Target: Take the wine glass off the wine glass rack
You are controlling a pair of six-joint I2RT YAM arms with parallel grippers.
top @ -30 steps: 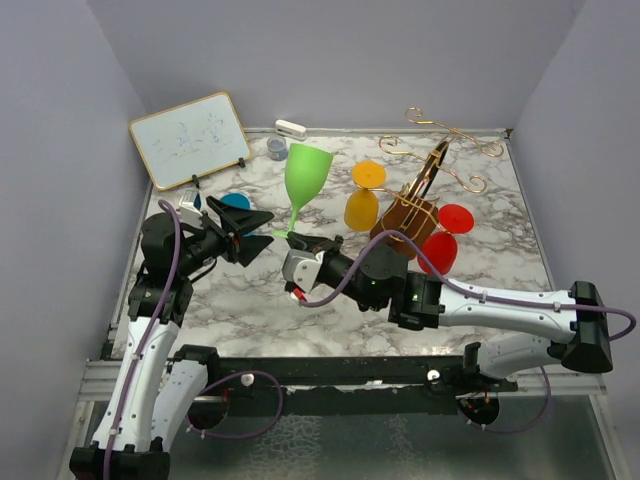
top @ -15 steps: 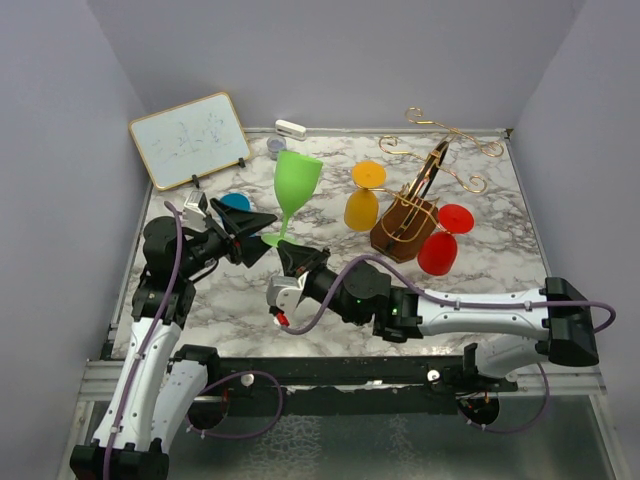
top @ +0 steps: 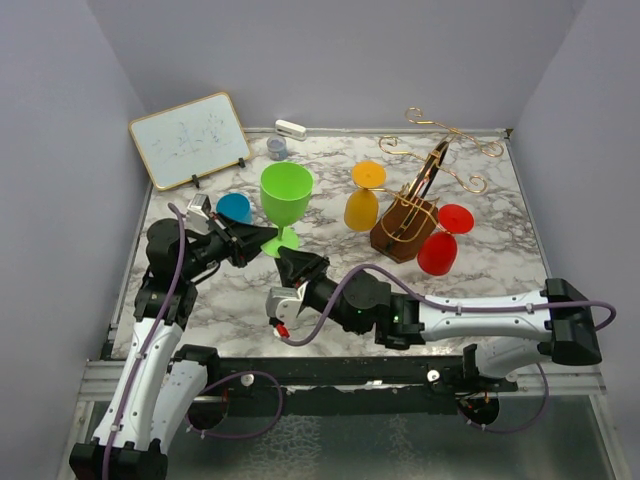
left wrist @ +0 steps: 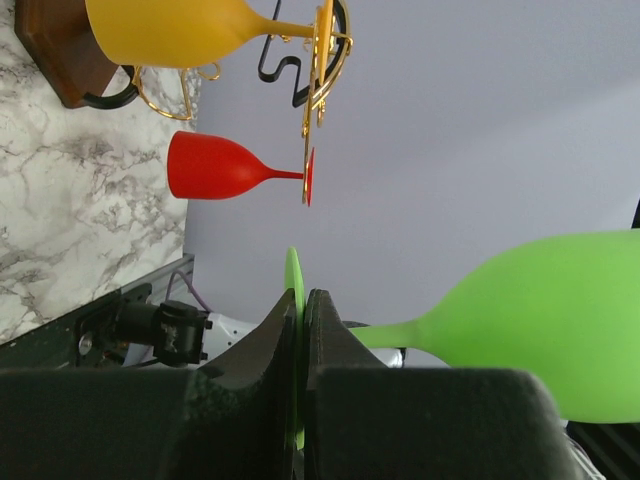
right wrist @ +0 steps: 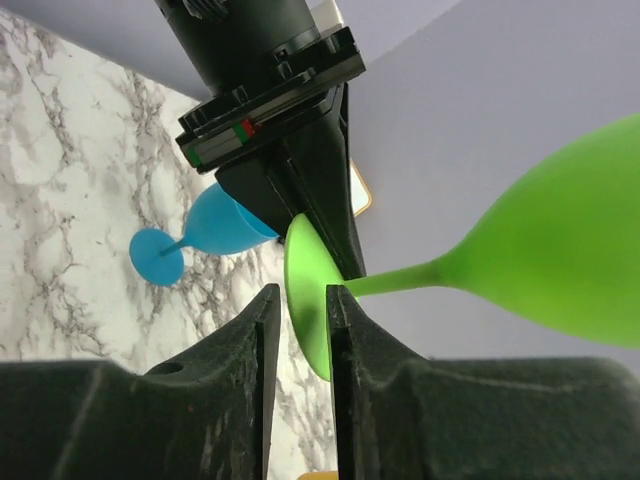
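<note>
**Green glass off the rack, pinched at its foot**

Your left fingers (left wrist: 288,325) are clamped on the foot of the green wine glass (top: 286,193). The left wrist cam shows the foot disc edge-on, squeezed betw. both fingers, w/ the stem running off to the right and the bowl beyond it.

Your right fingers (right wrist: 268,310) sit either side of that same foot's rim, reaching in from the opposite side. The gap is narrow, but you can't tell whether they press on it or only bracket it.

On the top cam the glass is roughly upright, bowl mouth up, over the left-middle of the worktop (top: 500,255). It's nearer the left edge than the right and well apart from the wine glass rack (top: 405,225). The foot is held clear of the marble.

The rack is toward the far right corner, w/ gold scroll arms above its dark wood base. An orange glass (top: 361,208) hangs bowl-down on the rack's left side, and a red glass (top: 438,252) hangs on its near-right side.

A blue glass (top: 234,207) sits near the left edge, just beside the left arm. A whiteboard (top: 190,138) leans at the far left corner.
</note>
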